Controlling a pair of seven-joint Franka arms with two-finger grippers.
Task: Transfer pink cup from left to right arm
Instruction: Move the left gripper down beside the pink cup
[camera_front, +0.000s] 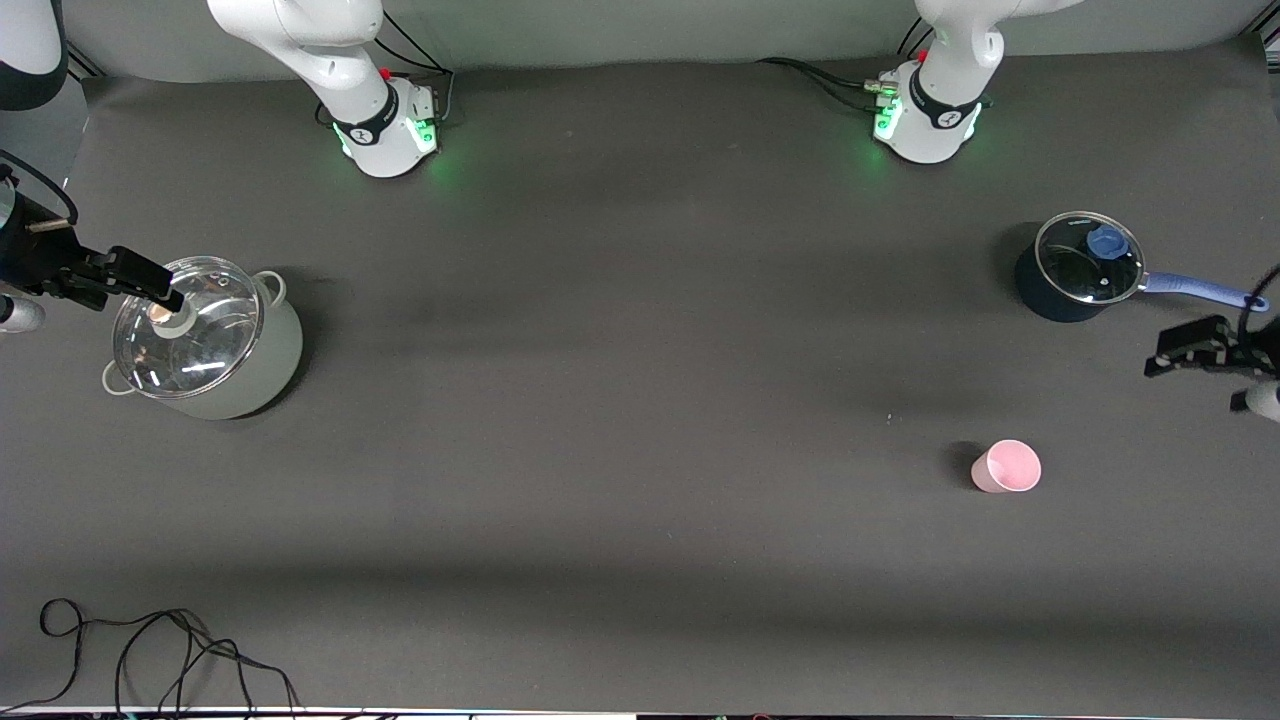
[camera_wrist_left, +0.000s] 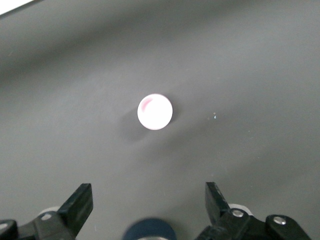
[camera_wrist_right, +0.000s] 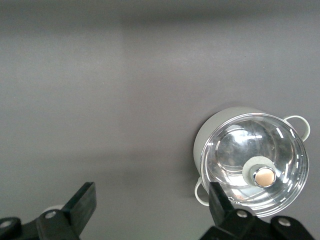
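The pink cup (camera_front: 1006, 466) stands upright on the dark table, toward the left arm's end and nearer the front camera than the blue saucepan. In the left wrist view the cup (camera_wrist_left: 155, 112) shows from above, well apart from the fingers. My left gripper (camera_front: 1190, 352) hangs high over the table at the left arm's end, open and empty (camera_wrist_left: 148, 200). My right gripper (camera_front: 150, 285) is over the rim of the grey pot at the right arm's end, open and empty (camera_wrist_right: 151, 202).
A grey pot with a glass lid (camera_front: 205, 335) stands at the right arm's end and also shows in the right wrist view (camera_wrist_right: 252, 162). A dark blue saucepan with a glass lid and blue handle (camera_front: 1085, 265) stands near the left gripper. Black cables (camera_front: 150, 650) lie at the front edge.
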